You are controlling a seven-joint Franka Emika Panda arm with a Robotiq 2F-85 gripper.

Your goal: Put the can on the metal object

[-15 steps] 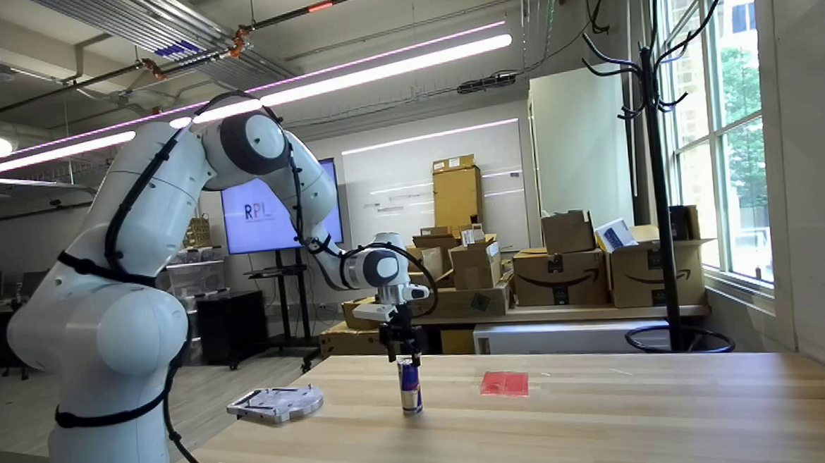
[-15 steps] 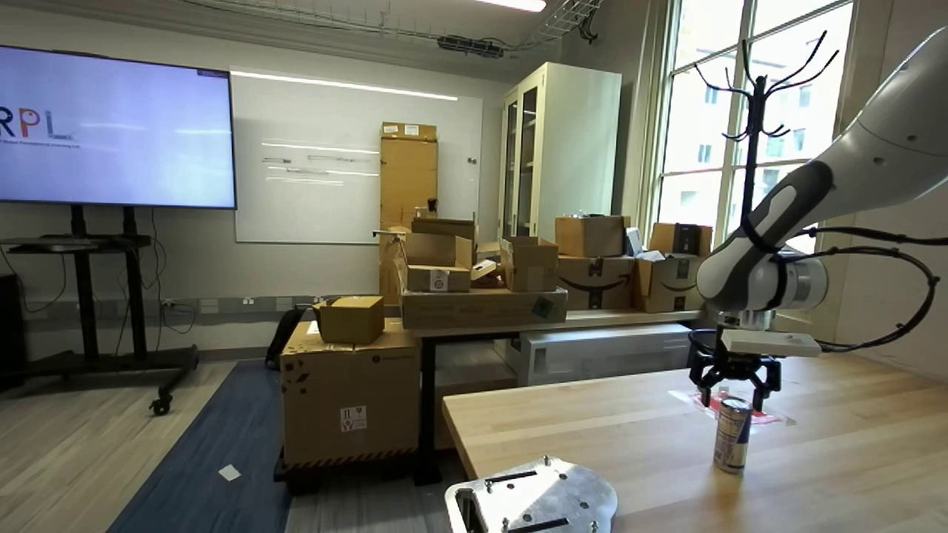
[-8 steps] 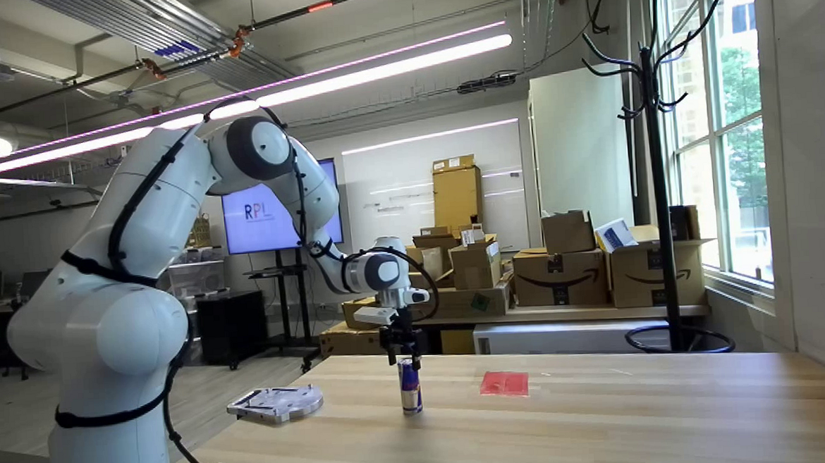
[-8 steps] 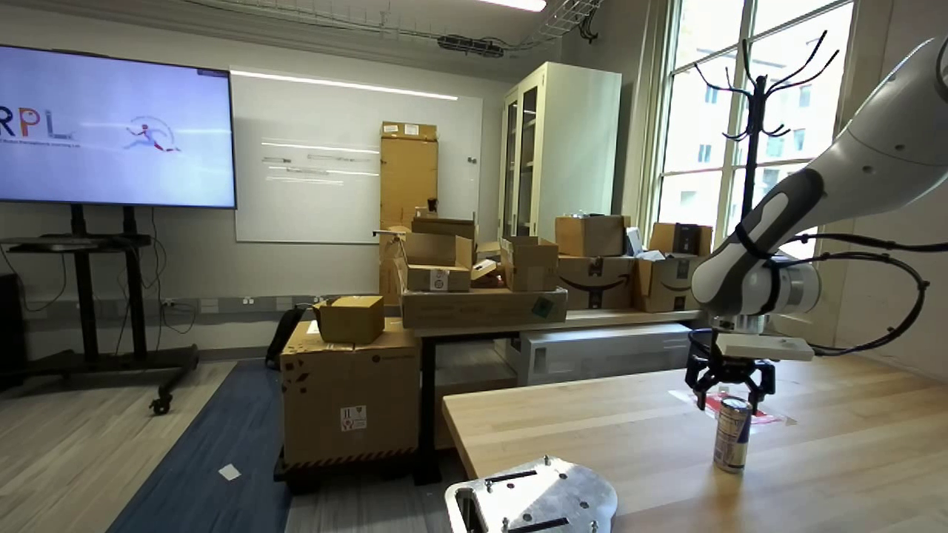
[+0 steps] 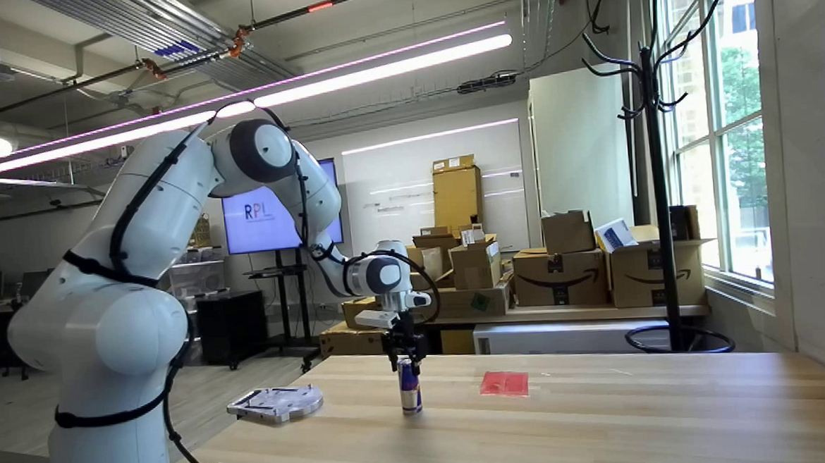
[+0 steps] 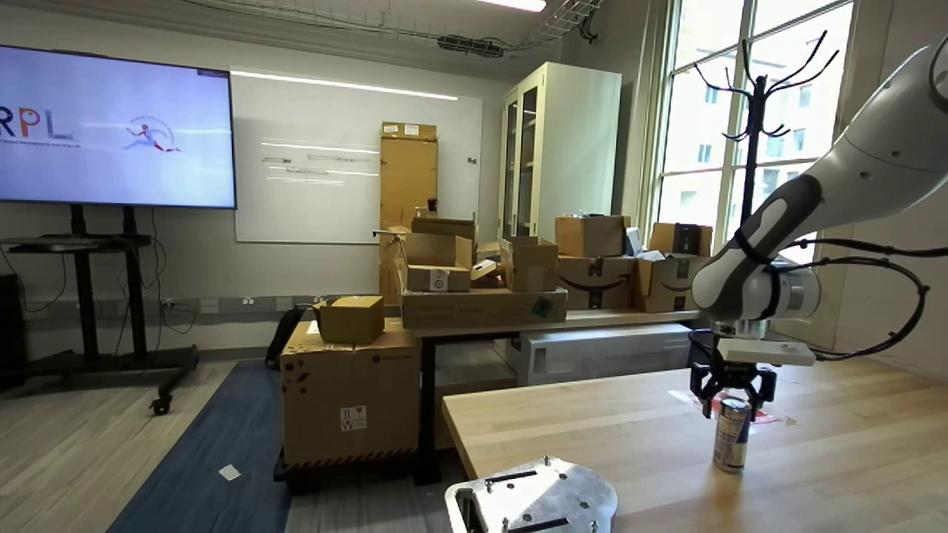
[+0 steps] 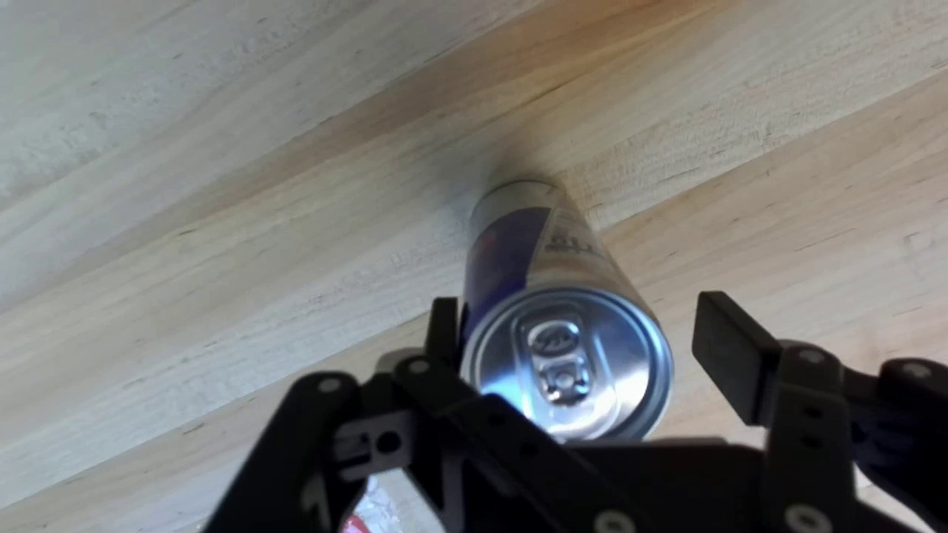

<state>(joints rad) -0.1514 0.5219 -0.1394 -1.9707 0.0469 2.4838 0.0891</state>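
The can (image 5: 410, 395) is slim, dark blue and silver, and stands upright on the wooden table; it also shows in an exterior view (image 6: 732, 444) and in the wrist view (image 7: 566, 363). My gripper (image 7: 585, 344) is open, with its fingers either side of the can's top. It is above the can in both exterior views (image 5: 405, 367) (image 6: 730, 414). In the wrist view the left finger is close against the can; I cannot tell if it touches. A gap separates the right finger from it. The metal object (image 5: 277, 404), flat and silvery, lies near the table edge (image 6: 548, 492), outside the wrist view.
A flat red object (image 5: 504, 383) in clear plastic lies on the table beyond the can (image 6: 766, 417); its corner shows in the wrist view (image 7: 355, 524). Cardboard boxes (image 5: 559, 277) stand on a bench behind the table. A black coat rack (image 5: 657, 176) stands behind it.
My gripper has moved down slightly, so its fingertips are now lower around the can's top. The can and the metal object have not moved.
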